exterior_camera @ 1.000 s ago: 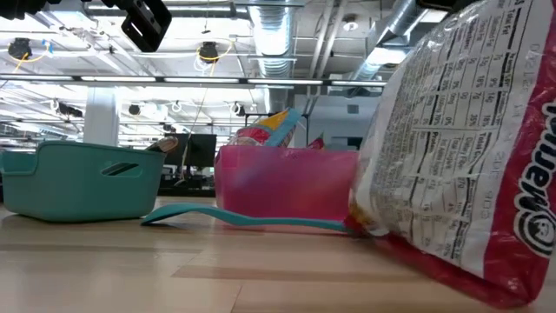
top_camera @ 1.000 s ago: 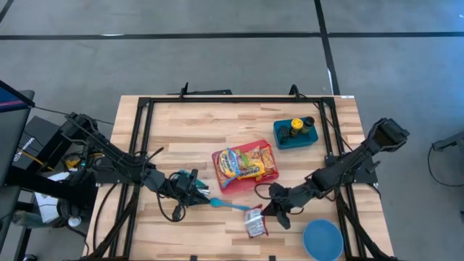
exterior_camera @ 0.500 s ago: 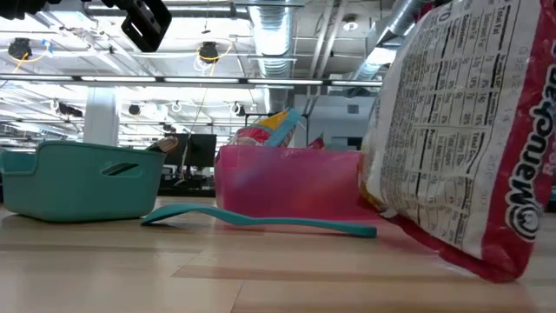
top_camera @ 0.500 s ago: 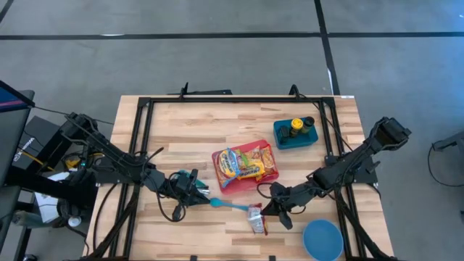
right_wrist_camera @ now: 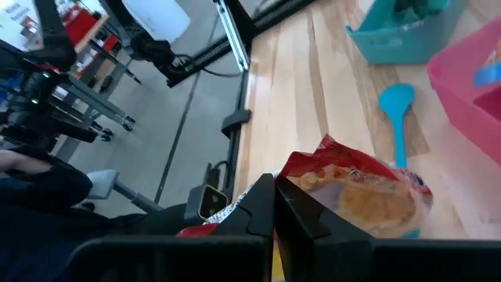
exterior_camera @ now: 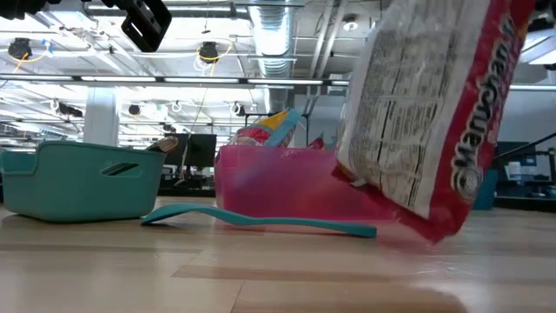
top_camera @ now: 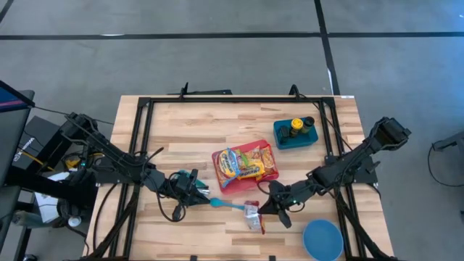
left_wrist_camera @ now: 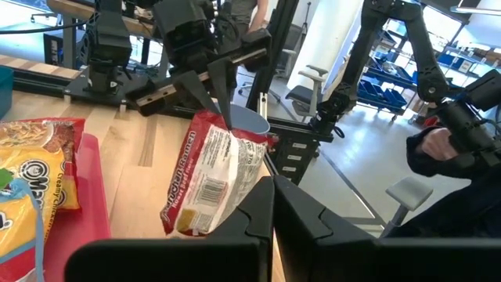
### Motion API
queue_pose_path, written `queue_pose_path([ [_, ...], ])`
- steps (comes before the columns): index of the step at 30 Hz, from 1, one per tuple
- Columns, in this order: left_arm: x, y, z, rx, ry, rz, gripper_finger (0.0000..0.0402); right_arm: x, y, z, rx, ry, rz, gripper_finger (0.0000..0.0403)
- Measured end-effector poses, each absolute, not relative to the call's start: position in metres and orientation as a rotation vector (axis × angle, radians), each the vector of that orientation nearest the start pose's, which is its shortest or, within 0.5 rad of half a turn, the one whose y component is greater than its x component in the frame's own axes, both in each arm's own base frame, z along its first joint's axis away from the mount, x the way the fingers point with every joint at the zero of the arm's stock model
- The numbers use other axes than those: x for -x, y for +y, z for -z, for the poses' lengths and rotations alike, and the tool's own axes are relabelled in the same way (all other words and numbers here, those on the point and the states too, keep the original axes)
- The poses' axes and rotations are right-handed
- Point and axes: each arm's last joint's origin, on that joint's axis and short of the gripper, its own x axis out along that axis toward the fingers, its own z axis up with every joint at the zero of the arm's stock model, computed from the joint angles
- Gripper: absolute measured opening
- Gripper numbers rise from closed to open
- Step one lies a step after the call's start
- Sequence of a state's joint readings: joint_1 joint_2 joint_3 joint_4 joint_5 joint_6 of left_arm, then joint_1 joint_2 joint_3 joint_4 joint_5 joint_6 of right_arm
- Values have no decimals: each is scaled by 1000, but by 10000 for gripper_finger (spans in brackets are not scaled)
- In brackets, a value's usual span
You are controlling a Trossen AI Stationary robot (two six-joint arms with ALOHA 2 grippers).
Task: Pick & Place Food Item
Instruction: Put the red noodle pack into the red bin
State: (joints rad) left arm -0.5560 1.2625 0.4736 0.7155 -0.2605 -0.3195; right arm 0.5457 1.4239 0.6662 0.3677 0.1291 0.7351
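Gripped by the closed right gripper (top_camera: 264, 208), noodle packet (top_camera: 252, 215) is lifted — placement, seemingly into pink tray (top_camera: 270, 175), outstanding.

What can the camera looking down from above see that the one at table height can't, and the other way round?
Only the high view shows both arms, the blue bowl, the bottles in the teal bin, the left gripper shut beside the spoon, and the right gripper shut on the noodle packet.

Only the low view shows the packet's printed back, lifted and tilted off the table, and the room's ceiling pipes and lights.

Both show the packet, the teal spoon, the pink tray and the teal bin.
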Motion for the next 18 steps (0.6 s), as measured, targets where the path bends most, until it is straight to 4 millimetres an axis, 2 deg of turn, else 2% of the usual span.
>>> queue_pose_path([
  [9, -217, -126, -216, 288, 114, 282, 0, -251, 138, -220, -564, 400, -273, 0],
  [18, -217, -126, -216, 288, 114, 282, 0, -241, 115, -255, -493, 247, -277, 0],
])
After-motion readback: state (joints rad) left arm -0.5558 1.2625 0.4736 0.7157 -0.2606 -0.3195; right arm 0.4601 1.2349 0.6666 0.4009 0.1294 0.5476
